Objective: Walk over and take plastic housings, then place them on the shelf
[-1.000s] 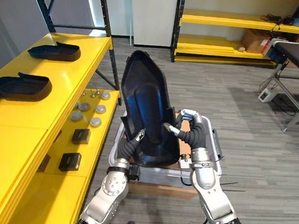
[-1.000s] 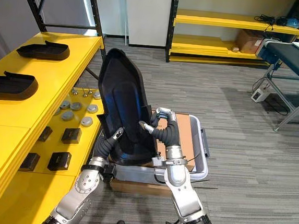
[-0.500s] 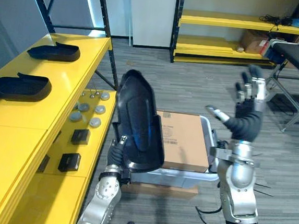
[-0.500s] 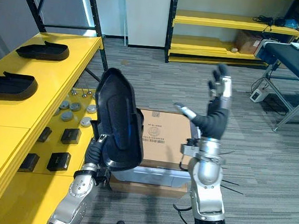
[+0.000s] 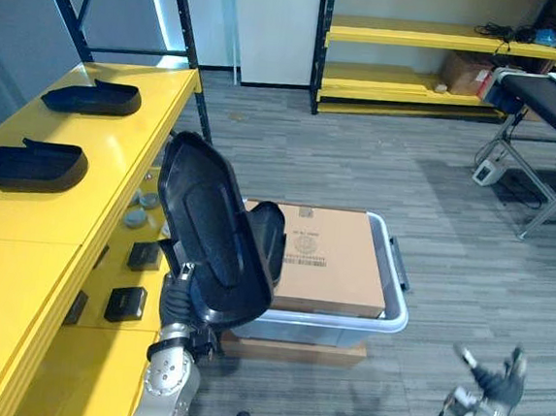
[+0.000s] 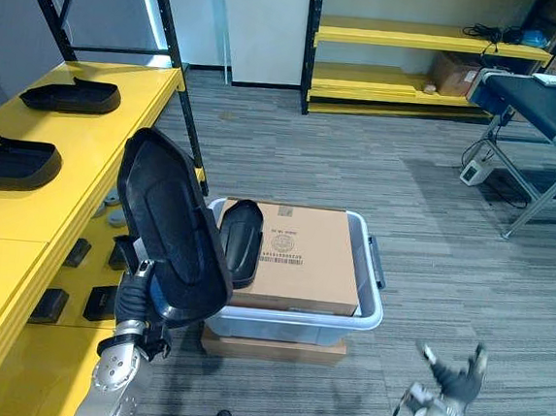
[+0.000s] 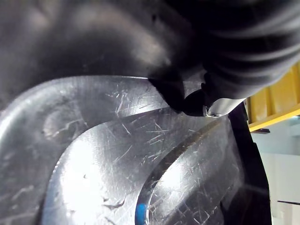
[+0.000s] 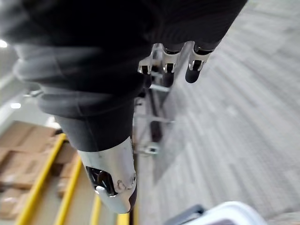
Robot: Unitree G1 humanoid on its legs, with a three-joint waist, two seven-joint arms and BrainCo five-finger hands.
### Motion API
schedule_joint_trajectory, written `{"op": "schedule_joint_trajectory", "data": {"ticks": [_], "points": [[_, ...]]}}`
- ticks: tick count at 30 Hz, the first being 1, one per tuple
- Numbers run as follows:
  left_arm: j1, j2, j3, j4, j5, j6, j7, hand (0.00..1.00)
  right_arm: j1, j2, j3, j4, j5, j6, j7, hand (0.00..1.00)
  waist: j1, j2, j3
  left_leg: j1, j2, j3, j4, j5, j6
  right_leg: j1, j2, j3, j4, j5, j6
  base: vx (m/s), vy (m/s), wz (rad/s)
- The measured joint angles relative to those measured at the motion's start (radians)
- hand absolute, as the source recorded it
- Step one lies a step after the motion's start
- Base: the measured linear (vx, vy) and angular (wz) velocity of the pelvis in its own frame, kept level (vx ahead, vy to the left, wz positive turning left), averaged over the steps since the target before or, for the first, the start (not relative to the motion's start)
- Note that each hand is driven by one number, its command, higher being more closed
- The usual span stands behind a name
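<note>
Right robot hand (image 5: 499,380) lowered, housing (image 5: 208,231) scratches visible from left wrist

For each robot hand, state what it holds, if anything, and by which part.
The left hand grips the large black plastic housing by its lower edge. The right hand is open and holds nothing.

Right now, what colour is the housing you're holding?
Black housing, seen best in the left eye view.
</note>
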Motion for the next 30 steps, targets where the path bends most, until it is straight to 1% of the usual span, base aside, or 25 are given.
{"op": "schedule_joint_trajectory", "data": {"ticks": [4,6,7,8,9,10,11,12,13,14,15,16,17,18,19,20,21,22,23,24,26,27,28,29,30], "points": [[0.003,-0.003,-0.001,-0.028,-0.009,0.0,-0.007,1.0,0.0,0.019,0.058,0.136,0.006,0.025,0.035,0.0,0.015,-0.001,0.02,0.0,-0.007,-0.028,0.001,-0.005,0.005,-0.001,-0.009,-0.031,0.049,-0.042,0.013,-0.02,-0.013,0.29],[0.005,-0.008,-0.001,-0.057,-0.009,-0.002,-0.014,1.0,-0.003,0.029,0.095,0.156,0.023,0.033,0.04,0.0,0.016,-0.006,0.048,-0.024,-0.022,-0.074,0.03,-0.005,0.005,-0.002,-0.025,-0.088,0.094,-0.07,0.018,-0.02,-0.027,0.97],[0.006,-0.015,-0.001,-0.078,-0.009,-0.003,-0.015,1.0,-0.019,0.031,0.115,0.172,0.025,0.034,0.041,0.0,0.024,0.003,0.065,-0.061,-0.039,-0.1,0.077,-0.012,0.011,-0.002,-0.04,-0.142,0.13,-0.087,0.012,-0.03,-0.008,1.41],[0.004,-0.023,-0.001,-0.095,-0.009,-0.004,-0.016,1.0,-0.035,0.036,0.114,0.177,0.025,0.034,0.04,0.0,0.034,-0.001,0.081,-0.107,-0.042,-0.073,0.124,-0.045,0.033,-0.003,-0.055,-0.208,0.151,-0.097,0.015,-0.03,-0.009,1.49],[0.002,-0.026,-0.002,-0.103,-0.009,-0.004,-0.016,1.0,-0.044,0.035,0.114,0.177,0.025,0.034,0.039,0.0,0.041,0.009,0.084,-0.126,-0.039,-0.046,0.142,-0.065,0.053,0.002,-0.061,-0.245,0.153,-0.099,0.016,-0.02,0.021,1.63],[0.001,-0.037,-0.002,-0.114,-0.009,-0.012,-0.015,1.0,-0.063,0.035,0.112,0.181,0.023,0.033,0.036,0.0,0.044,-0.006,0.099,-0.157,-0.025,0.035,0.174,-0.093,0.087,0.01,-0.09,-0.31,0.149,-0.1,0.013,0.0,0.042,1.48],[0.001,-0.045,0.001,-0.117,-0.009,-0.019,-0.011,1.0,-0.087,0.022,0.112,0.203,0.02,0.031,0.036,0.0,0.05,-0.001,0.102,-0.194,0.006,0.155,0.238,-0.116,0.119,0.013,-0.105,-0.358,0.16,-0.106,0.011,0.02,0.059,1.59],[0.0,-0.048,-0.001,-0.118,-0.009,-0.023,-0.004,1.0,-0.111,0.004,0.111,0.217,0.019,0.033,0.033,0.0,0.054,0.016,0.102,-0.218,0.046,0.285,0.289,-0.152,0.158,0.025,-0.106,-0.401,0.174,-0.113,0.018,0.06,0.047,1.76],[-0.003,-0.049,-0.014,-0.11,-0.009,-0.025,0.004,1.0,-0.124,-0.022,0.114,0.225,0.017,0.032,0.032,0.0,0.044,0.023,0.105,-0.203,0.084,0.431,0.307,-0.158,0.165,0.07,-0.116,-0.473,0.189,-0.126,0.034,0.09,0.055,1.92],[-0.01,-0.046,-0.023,-0.103,-0.009,-0.028,0.007,1.0,-0.126,-0.029,0.116,0.239,0.016,0.029,0.034,0.0,0.042,0.02,0.103,-0.183,0.085,0.498,0.304,-0.169,0.173,0.096,-0.13,-0.504,0.186,-0.126,0.034,0.12,0.068,1.89],[-0.018,-0.042,-0.033,-0.1,-0.009,-0.033,0.007,1.0,-0.13,-0.031,0.115,0.254,0.015,0.027,0.035,0.0,0.041,0.017,0.103,-0.17,0.087,0.536,0.301,-0.171,0.169,0.11,-0.138,-0.526,0.183,-0.126,0.034,0.18,0.098,1.69],[-0.029,-0.038,-0.05,-0.095,-0.009,-0.046,0.007,1.0,-0.148,-0.043,0.113,0.297,0.015,0.026,0.034,0.0,0.041,0.019,0.103,-0.161,0.087,0.59,0.292,-0.172,0.153,0.129,-0.151,-0.571,0.181,-0.127,0.035,0.18,0.087,1.6],[-0.041,-0.03,-0.07,-0.087,-0.009,-0.06,0.007,1.0,-0.17,-0.049,0.11,0.332,0.015,0.026,0.035,0.0,0.043,0.024,0.099,-0.158,0.06,0.593,0.27,-0.155,0.127,0.149,-0.162,-0.591,0.168,-0.133,0.043,0.2,0.114,1.6],[-0.058,-0.025,-0.069,-0.063,-0.009,-0.068,0.007,1.0,-0.205,-0.048,0.114,0.365,0.014,0.03,0.036,0.0,0.045,0.011,0.105,-0.159,0.023,0.572,0.269,-0.155,0.127,0.174,-0.178,-0.6,0.148,-0.138,0.053,0.14,0.098,1.06],[-0.067,-0.014,-0.068,-0.035,-0.009,-0.065,0.006,1.0,-0.234,-0.03,0.114,0.374,0.01,0.034,0.037,0.0,0.047,0.007,0.106,-0.161,0.009,0.563,0.298,-0.18,0.139,0.19,-0.189,-0.603,0.143,-0.126,0.059,0.16,0.124,0.54],[-0.067,-0.012,-0.069,-0.03,-0.009,-0.064,0.005,1.0,-0.241,-0.024,0.114,0.374,0.005,0.035,0.037,0.0,0.047,0.006,0.107,-0.166,0.008,0.558,0.317,-0.199,0.138,0.19,-0.199,-0.603,0.159,-0.123,0.061,0.15,0.13,0.23],[-0.067,-0.005,-0.069,-0.027,-0.009,-0.063,0.003,1.0,-0.246,-0.02,0.115,0.374,-0.008,0.037,0.039,0.0,0.043,0.003,0.11,-0.174,0.007,0.54,0.358,-0.233,0.138,0.184,-0.227,-0.6,0.225,-0.122,0.057,0.18,0.163,0.34],[-0.069,-0.006,-0.085,-0.027,-0.008,-0.062,0.003,1.0,-0.239,-0.026,0.115,0.374,-0.015,0.041,0.039,0.0,0.039,0.01,0.107,-0.17,0.004,0.51,0.381,-0.258,0.139,0.157,-0.257,-0.556,0.343,-0.113,-0.018,0.17,0.152,0.45],[-0.072,-0.005,-0.094,-0.027,-0.008,-0.061,0.003,1.0,-0.232,-0.028,0.115,0.373,-0.015,0.042,0.038,0.0,0.035,0.017,0.106,-0.163,0.005,0.492,0.383,-0.266,0.136,0.129,-0.267,-0.5,0.416,-0.111,-0.061,0.19,0.134,0.65],[-0.09,0.001,-0.104,-0.026,-0.007,-0.061,0.003,1.0,-0.219,-0.023,0.117,0.374,-0.015,0.043,0.039,0.0,0.021,0.018,0.11,-0.144,0.006,0.452,0.378,-0.27,0.13,0.063,-0.228,-0.323,0.498,-0.159,-0.059,0.18,0.088,0.71],[-0.12,0.016,-0.096,-0.012,-0.006,-0.061,0.005,1.0,-0.214,-0.024,0.152,0.372,-0.015,0.044,0.04,0.0,0.002,0.008,0.122,-0.09,-0.008,0.395,0.338,-0.263,0.119,-0.051,-0.134,-0.092,0.536,-0.234,-0.046,0.17,0.066,0.77],[-0.125,0.016,-0.091,-0.002,-0.006,-0.061,0.006,1.0,-0.211,-0.024,0.154,0.371,-0.015,0.044,0.041,0.0,-0.005,0.009,0.123,-0.074,-0.012,0.381,0.33,-0.262,0.117,-0.082,-0.114,-0.043,0.533,-0.247,-0.039,0.16,0.038,0.78],[-0.134,0.017,-0.087,0.011,-0.006,-0.061,0.008,1.0,-0.2,-0.02,0.157,0.359,-0.015,0.044,0.04,0.0,-0.02,0.008,0.123,-0.052,-0.021,0.344,0.328,-0.262,0.117,-0.141,-0.068,0.059,0.52,-0.251,-0.034,0.16,0.002,1.02],[-0.138,0.015,-0.095,0.011,-0.001,-0.061,0.011,1.0,-0.175,-0.015,0.178,0.333,-0.015,0.044,0.04,0.0,-0.034,0.006,0.124,-0.036,-0.035,0.306,0.333,-0.264,0.119,-0.193,-0.03,0.168,0.507,-0.258,-0.018,0.2,-0.006,1.18],[-0.139,0.011,-0.099,0.011,0.003,-0.061,0.014,1.0,-0.16,-0.012,0.184,0.315,-0.013,0.044,0.04,0.0,-0.042,0.005,0.124,-0.031,-0.041,0.288,0.341,-0.267,0.12,-0.214,-0.015,0.218,0.497,-0.258,-0.015,0.15,-0.031,1.22]]}}
